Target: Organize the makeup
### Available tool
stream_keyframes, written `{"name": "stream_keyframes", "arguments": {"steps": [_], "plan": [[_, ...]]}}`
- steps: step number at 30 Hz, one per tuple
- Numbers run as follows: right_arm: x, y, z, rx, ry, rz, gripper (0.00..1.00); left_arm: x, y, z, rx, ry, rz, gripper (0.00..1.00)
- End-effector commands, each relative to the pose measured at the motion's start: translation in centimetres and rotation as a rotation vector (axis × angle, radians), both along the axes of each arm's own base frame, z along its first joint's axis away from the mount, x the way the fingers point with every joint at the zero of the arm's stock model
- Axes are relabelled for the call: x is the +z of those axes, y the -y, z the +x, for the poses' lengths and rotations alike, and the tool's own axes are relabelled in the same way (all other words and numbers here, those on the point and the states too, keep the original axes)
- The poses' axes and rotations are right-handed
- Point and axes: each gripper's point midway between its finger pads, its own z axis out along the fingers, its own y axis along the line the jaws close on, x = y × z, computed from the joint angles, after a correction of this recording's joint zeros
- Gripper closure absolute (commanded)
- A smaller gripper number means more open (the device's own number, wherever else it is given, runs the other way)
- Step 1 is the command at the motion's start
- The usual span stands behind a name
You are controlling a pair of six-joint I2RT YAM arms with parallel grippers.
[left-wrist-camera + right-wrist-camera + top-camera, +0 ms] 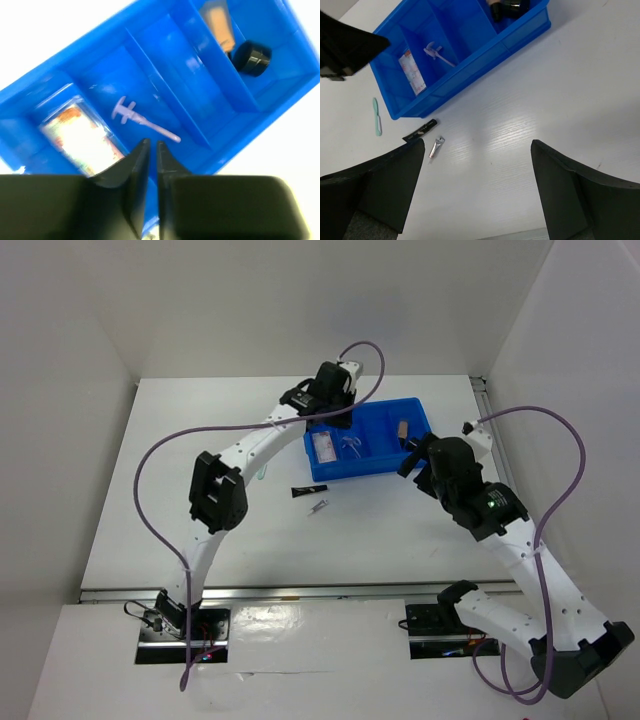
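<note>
A clear pinkish flat case [77, 135] lies in the left compartment of the blue bin [420, 420]. A small clear applicator [145, 120] lies in the compartment beside it. The tan bottle [218, 22] and the dark round compact [251, 57] sit in the right compartment. A slim black tube [420, 130] and a tiny silver stick [436, 147] lie on the table in front of the bin. My left gripper [152, 145] is shut and empty above the bin's left half. My right gripper [477, 147] is wide open and empty, above the table near the bin's right end.
A mint-green slim item [377, 117] lies on the table left of the bin, also in the top view [262, 475]. White walls enclose the table on the left, back and right. The left arm [250, 445] reaches over the table's middle.
</note>
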Motion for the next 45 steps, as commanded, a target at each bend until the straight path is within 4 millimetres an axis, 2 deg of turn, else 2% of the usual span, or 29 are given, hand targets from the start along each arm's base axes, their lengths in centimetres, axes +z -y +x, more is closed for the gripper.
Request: {"name": "stream_keyframes", "arguments": {"steps": [1, 2, 3, 6, 7, 8, 9, 10, 11, 12, 13, 14, 15, 16, 18, 19, 20, 21, 22, 23, 24, 25, 26, 27, 28, 34, 37, 42, 45], "plan": [[-0.7, -0.4, 0.4, 0.006, -0.014, 0.003, 0.06, 8.5, -3.1, 0.3, 0.082, 0.152, -0.043, 0.84], [-0.7, -0.3, 0.4, 0.011, -0.015, -0.004, 0.06, 9.1, -4.5, -0.2, 0.125, 0.147, -0.042, 0.92], [-0.8, -0.5, 0.7, 0.011, -0.016, -0.005, 0.06, 9.0, -6.3, 0.0, 0.156, 0.137, -0.026, 0.94], [-0.9, -0.9, 0.8, 0.032, -0.012, 0.003, 0.06, 8.5, -9.2, -0.5, 0.216, 0.104, -0.013, 0.97], [-0.9, -1.1, 1.1, 0.032, -0.007, 0.006, 0.06, 7.6, -10.4, -0.3, 0.230, 0.077, -0.001, 0.97], [-1.1, -1.3, 1.1, 0.049, -0.011, 0.003, 0.06, 7.5, -10.7, -0.5, 0.232, 0.058, -0.013, 1.00], [-1.0, -1.3, 1.3, 0.057, -0.004, -0.004, 0.06, 7.6, -10.0, -0.9, 0.210, 0.035, -0.048, 1.00], [-1.5, -2.2, 1.8, 0.093, -0.008, 0.001, 0.06, 7.6, -10.2, -0.8, 0.202, 0.027, -0.060, 1.00], [-1.5, -2.7, 2.1, 0.119, -0.007, 0.001, 0.09, 6.7, -9.9, -1.0, 0.197, -0.003, -0.063, 1.00], [-1.8, -3.2, 2.6, 0.172, -0.008, -0.032, 0.14, 7.8, -9.3, -1.0, 0.189, -0.001, -0.102, 1.00], [-1.5, -4.6, 3.8, 0.220, -0.007, -0.027, 0.18, 6.9, -9.4, -1.2, 0.196, -0.031, -0.092, 1.00], [-1.6, -5.3, 4.5, 0.252, -0.014, -0.037, 0.38, 7.2, -9.5, -1.1, 0.211, -0.031, -0.095, 1.00], [-1.9, -5.9, 5.2, 0.306, -0.020, -0.078, 0.48, 6.8, -10.1, -1.2, 0.253, -0.045, -0.081, 1.00], [-2.6, -6.9, 6.8, 0.327, -0.056, -0.099, 0.58, 5.9, -11.6, -0.8, 0.293, -0.067, -0.067, 1.00], [-3.5, -7.6, 8.4, 0.374, -0.091, -0.156, 0.81, 4.9, -13.4, -0.8, 0.346, -0.108, -0.066, 1.00], [-2.8, -8.2, 9.6, 0.379, -0.079, -0.162, 0.86, 3.9, -14.4, -1.4, 0.360, -0.154, -0.062, 1.00], [-4.2, -8.8, 11.1, 0.386, -0.102, -0.184, 0.89, 3.4, -16.2, -1.1, 0.396, -0.175, -0.070, 1.00], [-4.4, -9.0, 12.1, 0.406, -0.100, -0.195, 0.94, 2.6, -17.1, -2.0, 0.397, -0.211, -0.072, 1.00], [-4.5, -9.7, 13.8, 0.418, -0.088, -0.184, 0.96, 2.3, -18.5, -2.2, 0.418, -0.226, -0.073, 1.00], [-4.7, -10.3, 14.5, 0.438, -0.081, -0.180, 0.96, 2.1, -19.0, -2.4, 0.428, -0.224, -0.075, 1.00], [-4.8, -9.9, 15.6, 0.432, -0.081, -0.178, 0.96, 2.2, -19.2, -2.8, 0.427, -0.220, -0.077, 1.00], [-3.9, -10.8, 16.6, 0.449, -0.055, -0.159, 0.96, 2.0, -20.0, -3.6, 0.440, -0.225, -0.075, 1.00], [-5.7, -10.9, 17.8, 0.456, -0.092, -0.165, 0.96, 2.1, -20.1, -3.8, 0.439, -0.219, -0.079, 1.00], [-6.1, -10.6, 18.6, 0.451, -0.106, -0.161, 0.96, 2.1, -20.6, -4.0, 0.449, -0.221, -0.079, 1.00], [-6.9, -11.4, 19.7, 0.463, -0.119, -0.155, 0.96, 2.1, -20.7, -4.2, 0.443, -0.219, -0.072, 1.00], [-10.0, -12.3, 23.0, 0.477, -0.153, -0.131, 0.96, 1.3, -21.4, -5.0, 0.447, -0.236, -0.032, 1.00], [-10.6, -11.9, 23.5, 0.468, -0.163, -0.132, 0.96, 1.2, -21.6, -5.4, 0.441, -0.240, -0.021, 1.00], [-12.7, -11.8, 22.6, 0.477, -0.212, -0.132, 0.96, 1.2, -22.0, -5.3, 0.451, -0.229, -0.002, 1.00], [-13.0, -11.8, 22.6, 0.477, -0.214, -0.132, 0.96, 0.7, -22.0, -5.2, 0.451, -0.237, 0.003, 1.00]]}}
